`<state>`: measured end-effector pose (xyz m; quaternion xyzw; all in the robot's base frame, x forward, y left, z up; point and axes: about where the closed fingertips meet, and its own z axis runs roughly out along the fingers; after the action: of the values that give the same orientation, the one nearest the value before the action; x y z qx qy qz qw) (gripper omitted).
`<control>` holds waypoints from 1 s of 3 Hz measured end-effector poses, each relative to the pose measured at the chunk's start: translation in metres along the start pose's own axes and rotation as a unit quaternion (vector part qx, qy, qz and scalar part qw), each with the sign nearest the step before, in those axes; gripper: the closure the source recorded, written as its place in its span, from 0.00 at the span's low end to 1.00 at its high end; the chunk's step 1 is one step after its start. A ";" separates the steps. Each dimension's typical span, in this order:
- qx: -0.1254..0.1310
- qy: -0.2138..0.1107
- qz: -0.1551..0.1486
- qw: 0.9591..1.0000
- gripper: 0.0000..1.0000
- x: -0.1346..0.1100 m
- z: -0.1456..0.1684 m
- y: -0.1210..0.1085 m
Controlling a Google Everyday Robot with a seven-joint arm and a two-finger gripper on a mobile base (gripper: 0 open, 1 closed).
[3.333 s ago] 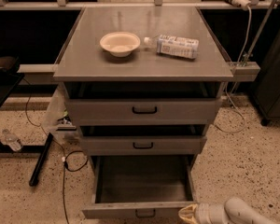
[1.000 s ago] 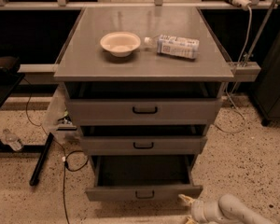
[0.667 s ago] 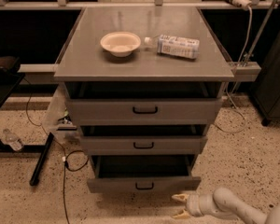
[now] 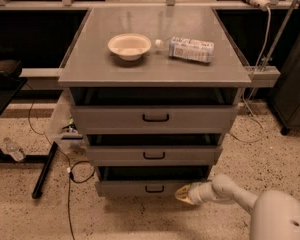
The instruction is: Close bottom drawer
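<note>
Bottom drawer (image 4: 135, 188) sits lowest in the cabinet, nearly home, its front slightly proud of the middle drawer (image 4: 190, 155). Gripper (image 4: 184, 194) is at the panel's right end, touching or just off it (can't tell if spread or pinched). I'd expect stiff metal on slides, light: push flat near the handle (image 4: 154, 189), no grasp. Near floor (image 4: 140, 219) gives room; cables (image 4: 68, 194) lie left.

Our arm (image 4: 240, 196) is smooth, off-white and tubular, with a rounded joint (image 4: 221, 184) and bulky pale shell (image 4: 280, 218) behind. Our gripper (image 4: 184, 194), at its tip, is yellowish-cream.
</note>
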<state>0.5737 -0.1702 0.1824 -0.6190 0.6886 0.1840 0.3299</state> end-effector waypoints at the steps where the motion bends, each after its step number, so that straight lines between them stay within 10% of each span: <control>1: 0.031 0.038 -0.027 0.998 0.85 -0.002 0.015 -0.065; 3: 0.033 0.039 -0.028 0.998 0.39 -0.004 0.015 -0.066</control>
<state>0.6411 -0.1685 0.1844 -0.6337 0.6888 0.1277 0.3281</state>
